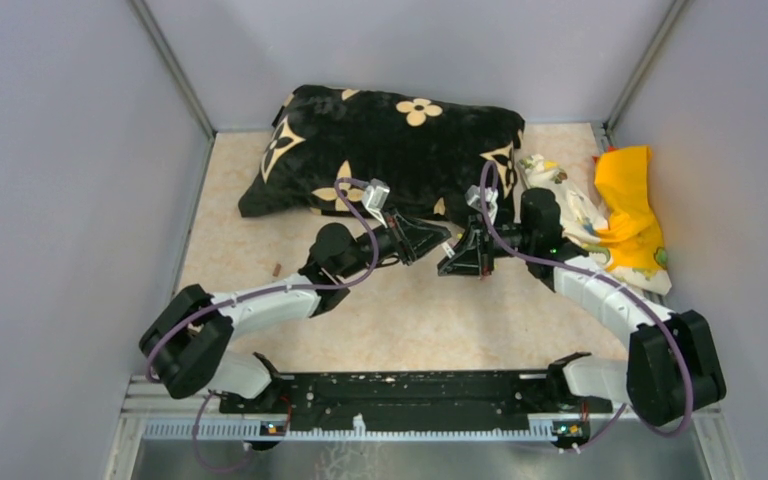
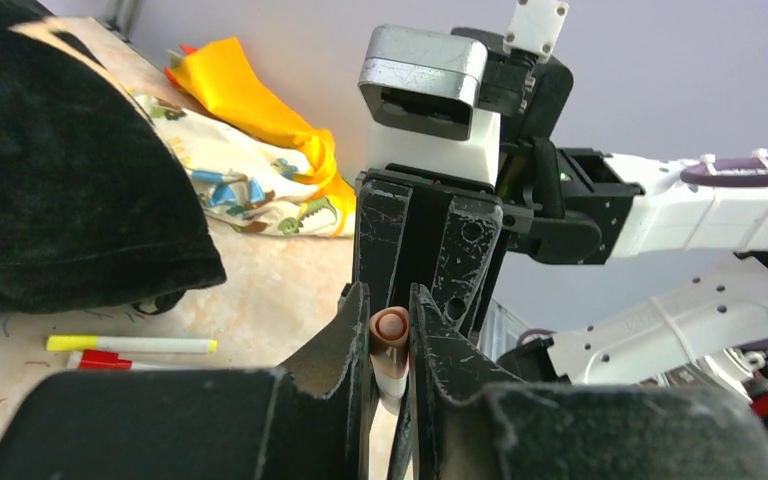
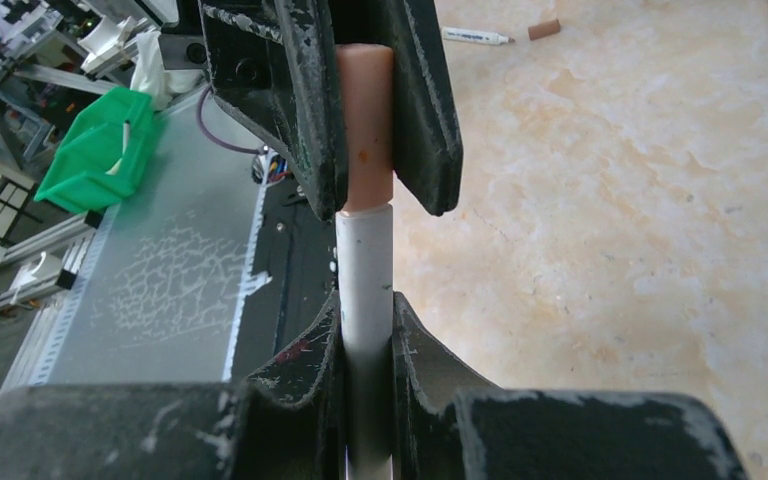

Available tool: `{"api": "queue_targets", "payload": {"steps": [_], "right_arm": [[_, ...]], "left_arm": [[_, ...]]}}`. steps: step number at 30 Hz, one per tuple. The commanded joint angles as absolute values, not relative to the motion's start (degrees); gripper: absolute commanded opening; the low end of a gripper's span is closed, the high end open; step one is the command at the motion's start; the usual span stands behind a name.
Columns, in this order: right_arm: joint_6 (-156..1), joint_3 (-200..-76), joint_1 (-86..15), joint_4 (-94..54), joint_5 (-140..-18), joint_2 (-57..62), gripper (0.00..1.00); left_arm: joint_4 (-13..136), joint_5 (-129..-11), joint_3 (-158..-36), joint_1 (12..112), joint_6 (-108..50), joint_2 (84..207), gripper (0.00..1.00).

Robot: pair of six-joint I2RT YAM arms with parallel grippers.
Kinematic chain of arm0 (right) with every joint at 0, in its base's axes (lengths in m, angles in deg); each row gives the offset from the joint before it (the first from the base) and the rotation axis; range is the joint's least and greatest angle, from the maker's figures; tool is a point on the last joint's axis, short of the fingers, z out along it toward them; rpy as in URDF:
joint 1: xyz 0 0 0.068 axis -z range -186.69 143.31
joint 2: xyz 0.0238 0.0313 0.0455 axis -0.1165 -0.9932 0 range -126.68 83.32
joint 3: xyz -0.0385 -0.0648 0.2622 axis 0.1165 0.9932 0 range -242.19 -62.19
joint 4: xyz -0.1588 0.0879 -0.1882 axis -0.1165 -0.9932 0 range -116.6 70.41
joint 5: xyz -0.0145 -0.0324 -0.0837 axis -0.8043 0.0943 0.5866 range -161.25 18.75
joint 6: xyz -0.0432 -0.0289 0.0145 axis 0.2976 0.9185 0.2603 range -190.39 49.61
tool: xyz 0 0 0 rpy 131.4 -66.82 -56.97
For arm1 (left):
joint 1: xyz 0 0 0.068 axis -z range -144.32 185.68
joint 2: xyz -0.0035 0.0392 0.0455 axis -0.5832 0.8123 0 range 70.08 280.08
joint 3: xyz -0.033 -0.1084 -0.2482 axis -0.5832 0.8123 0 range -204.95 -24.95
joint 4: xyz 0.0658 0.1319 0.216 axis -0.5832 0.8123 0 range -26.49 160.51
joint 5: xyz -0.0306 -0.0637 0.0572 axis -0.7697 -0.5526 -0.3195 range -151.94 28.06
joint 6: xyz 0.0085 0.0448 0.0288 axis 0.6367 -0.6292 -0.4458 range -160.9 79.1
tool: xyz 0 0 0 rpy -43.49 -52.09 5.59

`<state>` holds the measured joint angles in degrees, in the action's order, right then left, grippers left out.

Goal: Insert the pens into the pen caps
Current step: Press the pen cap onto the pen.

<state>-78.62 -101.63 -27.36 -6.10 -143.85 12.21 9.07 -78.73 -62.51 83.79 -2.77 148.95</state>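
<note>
- The black cushion (image 1: 390, 145) lies at the back of the tabletop (image 1: 440, 320), away from our work.
- Our right hand (image 3: 367, 310) pinches the white pen (image 3: 365, 265) by its barrel to align it.
- Our left hand (image 3: 365, 190) clamps the pink cap (image 3: 365, 120), which meets the pen's tip in midair.
</note>
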Motion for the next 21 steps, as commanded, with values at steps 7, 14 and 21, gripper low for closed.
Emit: {"api": "queue_targets", "payload": {"steps": [7,14,21], "right_arm": [[-87.79,-104.07,-24.62,10.73,-142.84,16.44,0.0],[-72.48,-110.32,-24.53,-10.91,-124.46,17.82,0.0],[-76.58,-109.36,-24.02,-6.78,-128.33,17.95,0.0]], "left_arm": [[7.81,-94.37,-57.6,86.25,12.59,156.23,0.0],[20.16,-75.03,-59.59,94.01,9.37,153.07,0.0],[12.36,-80.15,-58.3,96.2,9.74,157.5,0.0]]}}
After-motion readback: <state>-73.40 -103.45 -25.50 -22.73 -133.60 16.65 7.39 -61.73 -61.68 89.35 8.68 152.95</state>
